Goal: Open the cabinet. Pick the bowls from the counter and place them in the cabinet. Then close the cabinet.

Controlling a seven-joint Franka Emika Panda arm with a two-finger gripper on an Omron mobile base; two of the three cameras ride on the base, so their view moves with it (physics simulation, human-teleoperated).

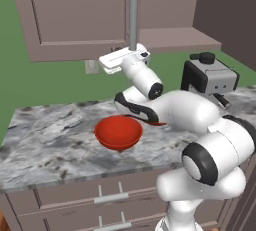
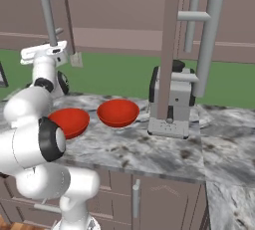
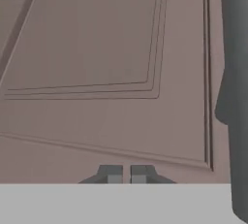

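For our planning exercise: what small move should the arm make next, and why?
Probably stay shut, hooked behind the grey bar handle, and pull the door open: the gripper is shut facing the closed door panel, the handle off to one side, ungrasped, and both bowls sit on the counter.

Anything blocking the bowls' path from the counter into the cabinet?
The left door is shut, covering that half. The right door is swung open, shelf exposed: nothing visible between the bowls and it. The coffee machine stands on the counter under the open side.
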